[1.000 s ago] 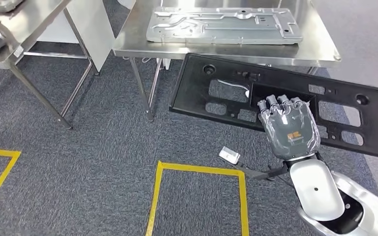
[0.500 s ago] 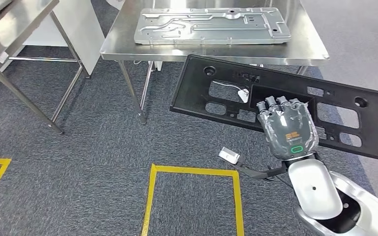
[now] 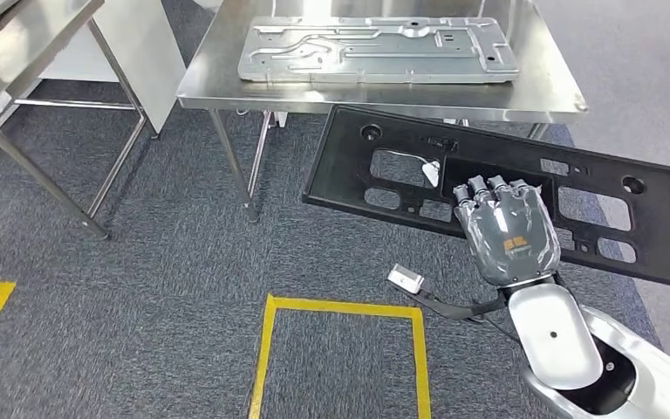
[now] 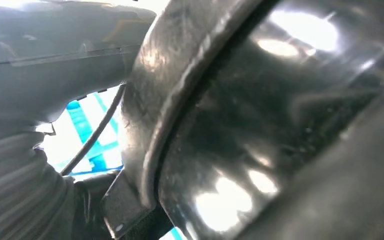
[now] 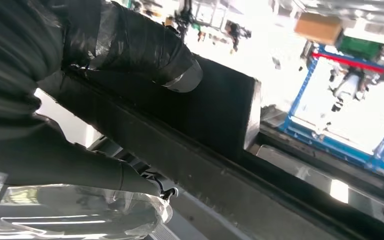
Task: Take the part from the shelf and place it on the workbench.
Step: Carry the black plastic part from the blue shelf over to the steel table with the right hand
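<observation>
Black and long, the plastic part (image 3: 497,192) is off the shelf, gripped along its near edge by the right hand (image 3: 508,231), hanging just short of the steel workbench (image 3: 541,92), not yet set down.

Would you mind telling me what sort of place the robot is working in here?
Probably a factory or assembly workshop: steel workbenches, a stamped metal panel lying on one, and yellow floor tape marking stations. The right hand holds a black plastic part.
</observation>
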`<state>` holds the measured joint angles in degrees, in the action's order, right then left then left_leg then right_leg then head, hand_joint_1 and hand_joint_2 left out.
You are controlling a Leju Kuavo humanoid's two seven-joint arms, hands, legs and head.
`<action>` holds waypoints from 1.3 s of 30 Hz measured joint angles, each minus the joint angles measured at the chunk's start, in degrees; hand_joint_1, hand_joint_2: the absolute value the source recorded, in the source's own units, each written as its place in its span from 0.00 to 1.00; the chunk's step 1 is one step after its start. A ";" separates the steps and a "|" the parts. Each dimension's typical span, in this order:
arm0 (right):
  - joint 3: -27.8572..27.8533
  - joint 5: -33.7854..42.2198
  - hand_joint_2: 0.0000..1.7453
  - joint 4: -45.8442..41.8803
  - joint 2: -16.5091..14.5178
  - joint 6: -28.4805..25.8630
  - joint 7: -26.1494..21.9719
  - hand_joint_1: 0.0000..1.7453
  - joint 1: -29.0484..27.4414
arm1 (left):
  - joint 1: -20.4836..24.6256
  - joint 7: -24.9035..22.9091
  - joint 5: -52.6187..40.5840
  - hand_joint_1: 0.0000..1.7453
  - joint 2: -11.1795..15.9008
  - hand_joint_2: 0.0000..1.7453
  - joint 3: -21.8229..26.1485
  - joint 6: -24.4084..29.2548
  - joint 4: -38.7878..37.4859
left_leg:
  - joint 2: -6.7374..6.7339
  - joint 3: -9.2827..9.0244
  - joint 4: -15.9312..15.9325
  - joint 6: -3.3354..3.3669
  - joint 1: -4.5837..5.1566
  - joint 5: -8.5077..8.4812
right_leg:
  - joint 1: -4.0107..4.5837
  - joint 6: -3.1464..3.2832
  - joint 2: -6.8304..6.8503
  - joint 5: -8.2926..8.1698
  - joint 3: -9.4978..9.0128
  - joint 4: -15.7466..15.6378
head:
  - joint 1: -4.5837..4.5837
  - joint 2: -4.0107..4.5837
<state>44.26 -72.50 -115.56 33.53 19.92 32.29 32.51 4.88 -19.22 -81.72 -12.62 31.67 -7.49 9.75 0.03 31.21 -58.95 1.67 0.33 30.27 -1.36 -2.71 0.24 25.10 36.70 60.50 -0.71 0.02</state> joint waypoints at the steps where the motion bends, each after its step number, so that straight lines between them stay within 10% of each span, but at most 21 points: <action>1: 0.01 -0.01 1.00 0.12 -0.03 0.00 -0.06 1.00 0.03 | 0.02 -0.01 0.00 0.00 0.00 1.00 -0.04 0.00 0.00 | -0.11 -0.11 0.02 -0.22 0.01 0.17 | -0.01 0.54 -0.18 0.19 -0.04 -0.15 | 0.05 0.00; 4: 0.05 -0.12 1.00 0.51 -0.23 0.01 -0.17 1.00 0.40 | 0.16 -0.07 0.01 0.00 0.03 1.00 -0.16 -0.05 0.02 | -0.23 0.41 -2.19 -1.06 -0.13 1.67 | -0.22 1.67 -0.37 0.65 -0.82 -0.48 | 0.26 0.00; 7: 0.35 -0.34 1.00 1.15 -0.69 -0.05 -0.20 1.00 0.97 | 0.31 0.26 0.01 0.00 0.06 1.00 -0.24 -0.23 0.02 | -0.10 6.10 -12.42 -1.67 -0.26 5.26 | -0.12 2.38 -0.34 1.42 -1.79 -0.60 | 0.44 0.01; 9: 0.75 -0.40 1.00 1.71 -1.03 -0.12 -0.26 1.00 1.08 | 0.50 0.57 0.01 0.00 0.10 1.00 -0.26 -0.34 0.02 | 0.04 8.55 -15.64 -1.51 -0.22 4.65 | 0.08 2.44 -0.39 2.11 -2.69 -0.60 | 0.44 0.01; 12: 1.03 -0.49 1.00 2.50 -1.49 -0.33 -0.31 1.00 1.52 | 0.37 0.35 0.00 0.00 0.13 1.00 -0.36 -0.39 0.02 | 0.20 6.02 -7.74 -0.30 0.06 -2.28 | 0.35 2.27 -0.65 3.31 -4.45 -0.73 | 0.41 0.01; 14: 1.15 -0.60 1.00 3.03 -1.74 -0.61 -0.31 1.00 2.04 | 0.18 0.17 0.00 0.00 0.15 1.00 -0.49 -0.39 0.02 | 0.28 3.95 -2.71 0.55 0.50 -3.87 | 0.42 1.80 -0.86 3.76 -4.98 -0.99 | 0.37 0.01; 19: 1.48 -0.68 1.00 4.17 -2.12 -0.89 -0.37 1.00 2.36 | 0.06 0.41 0.00 0.00 0.04 1.00 -0.99 -0.16 0.02 | 0.37 0.88 1.63 1.73 0.35 -2.91 | 0.29 0.31 -0.74 3.73 -4.43 0.41 | 0.42 -0.01; 24: 2.11 -1.43 1.00 5.54 -3.11 -1.37 -0.57 1.00 2.71 | -0.28 4.88 0.03 0.00 0.53 1.00 -1.21 -0.43 0.02 | 0.41 -1.96 2.35 2.07 0.18 -1.29 | 0.19 -0.51 -0.52 6.82 5.14 12.63 | 0.20 0.01; 29: 4.04 -2.61 1.00 9.61 -6.61 -3.19 -0.60 1.00 4.14 | -0.47 1.92 0.03 0.00 1.22 1.00 -1.23 -0.78 0.02 | 0.40 -5.36 2.15 0.87 0.21 2.09 | 0.40 0.20 0.13 -3.04 3.07 0.07 | 0.33 0.01; 32: 4.78 -2.61 1.00 11.53 -8.15 -4.13 -0.70 1.00 4.95 | -0.17 0.05 0.02 0.00 0.63 1.00 -1.30 -0.26 0.03 | 0.34 -5.97 1.66 -0.14 0.29 2.90 | 0.72 1.71 0.03 -2.63 2.15 -0.66 | 0.51 0.00; 35: 5.07 -3.01 1.00 12.74 -9.35 -4.77 -0.77 1.00 5.73 | -0.11 -0.29 0.02 0.00 0.31 1.00 -1.32 0.10 0.04 | 0.29 -2.94 -4.49 -1.01 0.08 2.53 | 0.51 2.90 -0.16 -1.60 0.63 -1.04 | 0.61 0.00; 39: 5.82 -4.33 1.00 14.37 -10.81 -6.08 -1.50 1.00 6.02 | 0.12 -0.16 0.06 0.00 0.22 1.00 -1.33 0.49 0.04 | 0.29 5.57 -14.20 -1.86 -0.14 7.04 | 0.50 3.18 -0.20 0.61 -1.90 -1.11 | 0.68 0.01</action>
<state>50.08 -76.83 -101.19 22.72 13.84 30.79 38.53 4.99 -19.38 -81.66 -12.40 30.34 -7.01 9.79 0.32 36.78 -73.15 -0.20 0.19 37.31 -0.86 0.47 0.03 25.71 34.80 59.39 -0.03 0.02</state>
